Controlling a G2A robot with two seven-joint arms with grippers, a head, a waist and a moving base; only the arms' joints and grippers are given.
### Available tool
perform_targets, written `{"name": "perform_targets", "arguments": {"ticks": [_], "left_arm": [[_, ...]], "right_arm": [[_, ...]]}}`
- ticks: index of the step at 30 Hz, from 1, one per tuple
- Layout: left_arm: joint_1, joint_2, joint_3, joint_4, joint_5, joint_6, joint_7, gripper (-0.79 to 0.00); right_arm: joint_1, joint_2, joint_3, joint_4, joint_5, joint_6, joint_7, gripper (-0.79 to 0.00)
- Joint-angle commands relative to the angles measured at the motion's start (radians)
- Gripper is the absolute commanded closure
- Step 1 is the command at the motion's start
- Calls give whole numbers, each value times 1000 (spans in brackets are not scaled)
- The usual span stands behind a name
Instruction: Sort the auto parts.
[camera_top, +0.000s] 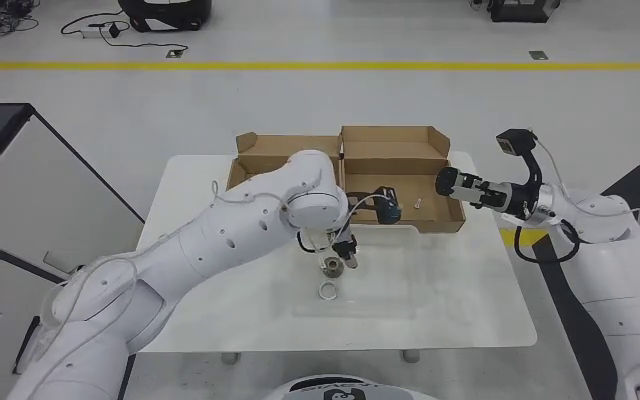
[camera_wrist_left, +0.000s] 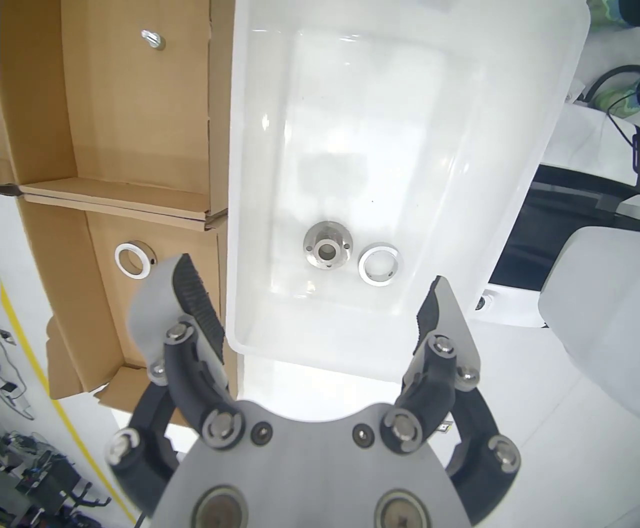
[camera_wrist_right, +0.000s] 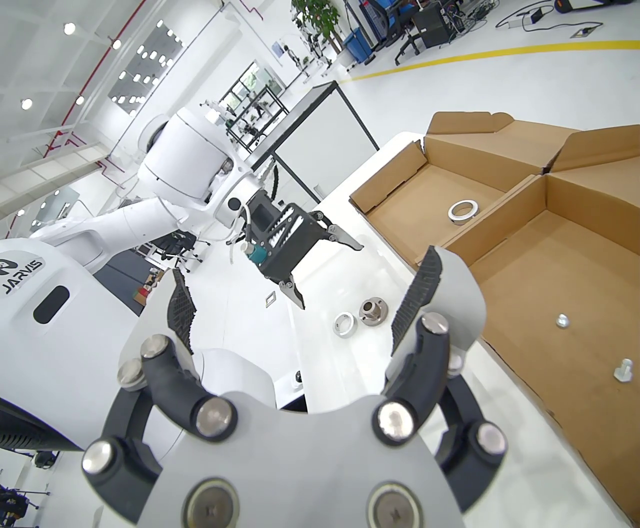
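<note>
A metal flange (camera_wrist_left: 327, 247) and a silver ring (camera_wrist_left: 380, 263) lie side by side in a clear white tray (camera_wrist_left: 250, 200) on the table. In the top view the flange (camera_top: 330, 265) is just below my left gripper (camera_top: 345, 252), with the ring (camera_top: 328, 291) nearer the front. My left gripper (camera_wrist_left: 310, 272) hangs open above that end of the tray, holding nothing. My right gripper (camera_wrist_right: 305, 266) is open and empty, held in the air by the right box's outer end (camera_top: 443, 184). It faces the left gripper (camera_wrist_right: 330, 275), flange (camera_wrist_right: 374, 311) and ring (camera_wrist_right: 345, 323).
Two open cardboard boxes stand side by side behind the tray. The left box (camera_top: 262, 165) holds one silver ring (camera_wrist_right: 462, 210). The right box (camera_top: 400, 185) holds two small bolts (camera_wrist_right: 562, 320) (camera_wrist_right: 621, 371). A black-framed stand (camera_top: 40, 190) is left of the table.
</note>
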Motion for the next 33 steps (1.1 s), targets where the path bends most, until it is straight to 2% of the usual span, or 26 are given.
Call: {"name": "perform_targets", "arguments": {"ticks": [1, 5, 13, 19, 23, 27, 33], "left_arm": [[-8, -3, 24, -14, 2, 10, -10, -785], [-19, -6, 71, -35, -9, 13, -13, -785], [-30, -6, 123, -12, -25, -36, 37, -785], [-30, -6, 146, 12, -31, -53, 53, -588], [-30, -4, 164, 39, -40, -71, 71, -566], [-30, -3, 186, 60, -46, -84, 84, -606], [-25, -7, 210, 105, -28, -110, 110, -600]], "right_arm": [[0, 0, 0, 0, 0, 0, 0, -785], [0, 0, 0, 0, 0, 0, 0, -785], [0, 0, 0, 0, 0, 0, 0, -785], [0, 0, 0, 0, 0, 0, 0, -785], [0, 0, 0, 0, 0, 0, 0, -785], [0, 0, 0, 0, 0, 0, 0, -785], [0, 0, 0, 0, 0, 0, 0, -785]]}}
